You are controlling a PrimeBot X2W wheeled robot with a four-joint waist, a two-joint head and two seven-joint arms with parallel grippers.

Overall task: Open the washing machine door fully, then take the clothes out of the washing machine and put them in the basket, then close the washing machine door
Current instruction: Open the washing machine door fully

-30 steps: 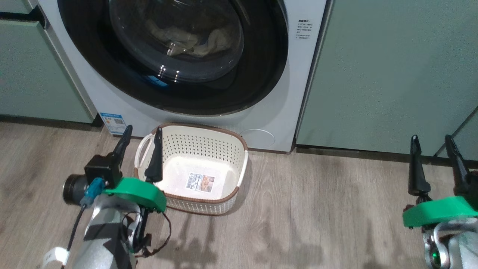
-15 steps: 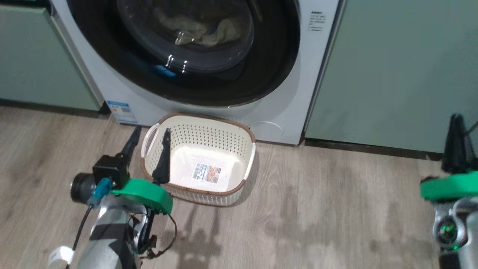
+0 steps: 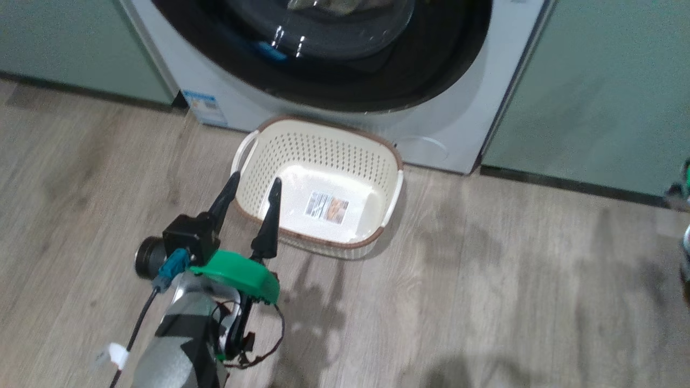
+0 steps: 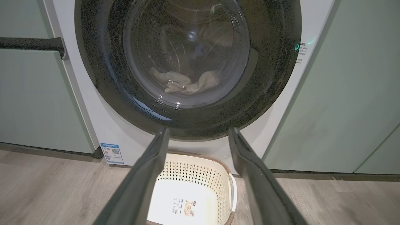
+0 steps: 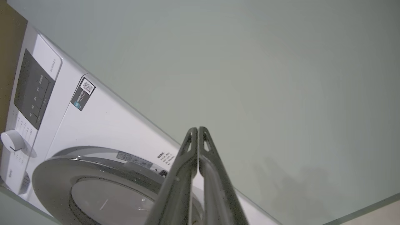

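My left gripper (image 3: 256, 178) hangs wide open, empty, by the basket (image 3: 323, 144); my right gripper (image 5: 198, 128) is pinched together, empty; door (image 4: 103, 78) closed.

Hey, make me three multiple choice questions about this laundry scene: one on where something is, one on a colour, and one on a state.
1. Where does the basket stand relative to the washing machine?
A. On top of it
B. On the floor right in front of it
C. Inside its drum

2. What colour is the basket's rim?
A. Blue
B. Black
C. Brown

3. How does the right tool stand?
A. Shut, holding nothing
B. Wide open
C. Shut on a basket handle

Answers:
1 B: the head view shows it on the wood floor at the machine's foot.
2 C: a brown band runs around its top edge.
3 A: the right wrist view shows it closed tight with nothing caught in it.
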